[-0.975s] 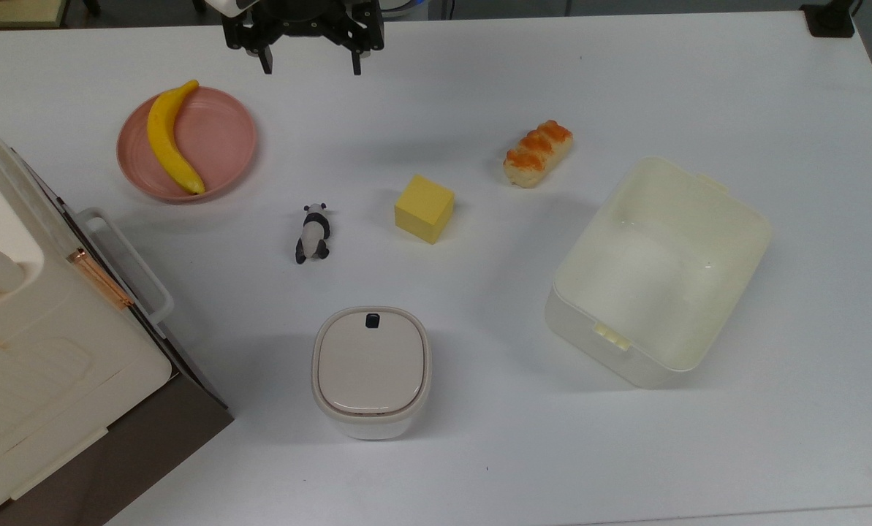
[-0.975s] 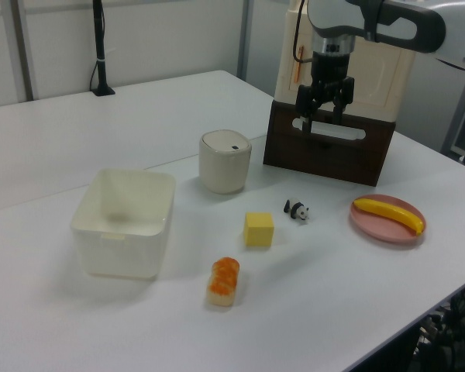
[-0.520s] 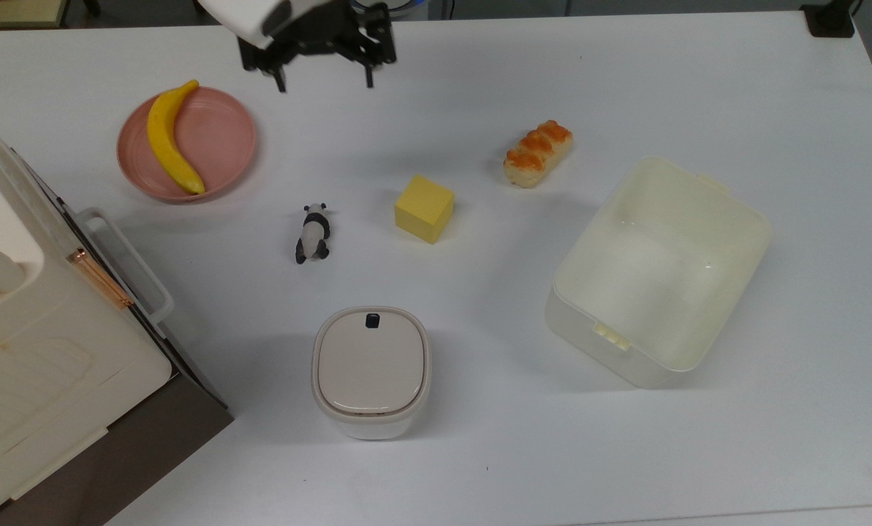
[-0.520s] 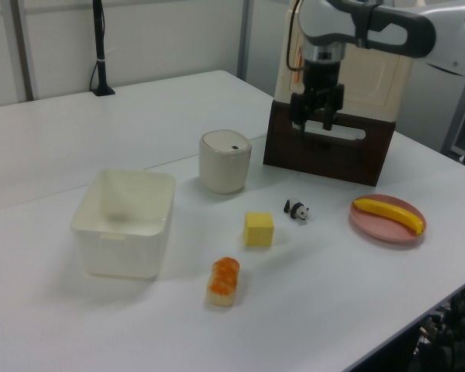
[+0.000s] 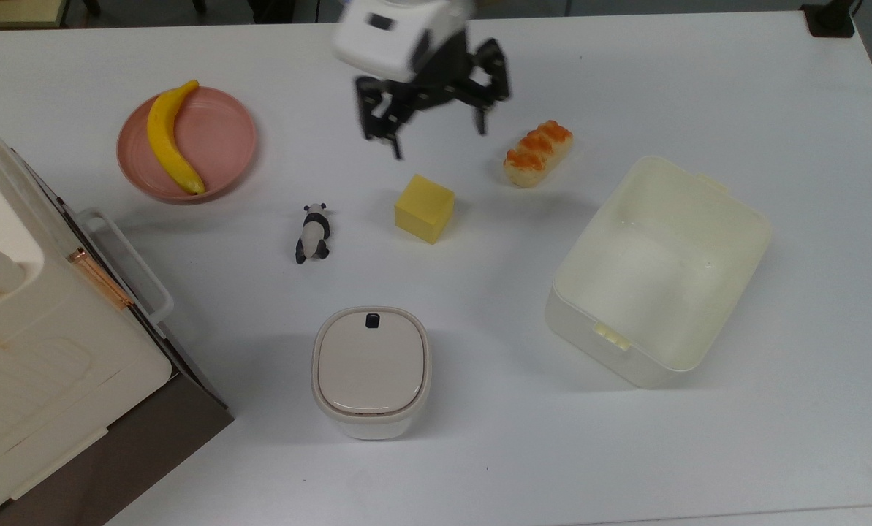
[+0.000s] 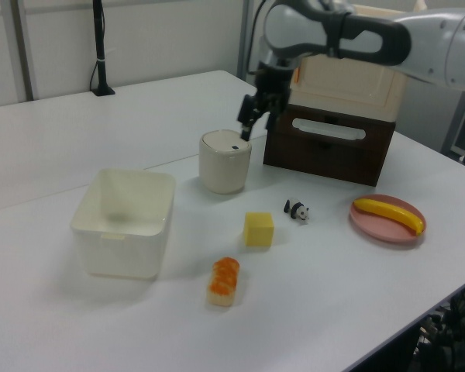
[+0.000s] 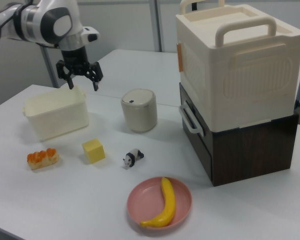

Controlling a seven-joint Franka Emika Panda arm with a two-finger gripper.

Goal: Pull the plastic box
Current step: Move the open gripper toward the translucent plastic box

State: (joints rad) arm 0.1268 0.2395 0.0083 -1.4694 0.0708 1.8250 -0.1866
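Starting at the top view's left, a big cream appliance [image 5: 33, 351] on a dark base fills the corner, and beyond it a pink plate [image 5: 187, 143] holds a banana [image 5: 170, 139]. Next come a small toy panda [image 5: 313, 234] and, nearer the bottom edge, a white canister [image 5: 371, 371] with a beige lid. Above the middle of the white table [image 5: 626, 66] hangs the gripper [image 5: 436, 139], its two black fingers spread wide with nothing between them; it is in the air just above a yellow block [image 5: 425, 208] as the top view shows it. To the right of the block lies a piece of bread with an orange top [image 5: 538, 153]. Farthest right sits the plastic box [image 5: 658, 270], lidless and empty, turned at an angle, with a latch tab on its near short side. The gripper is well apart from the box, with the bread between them.
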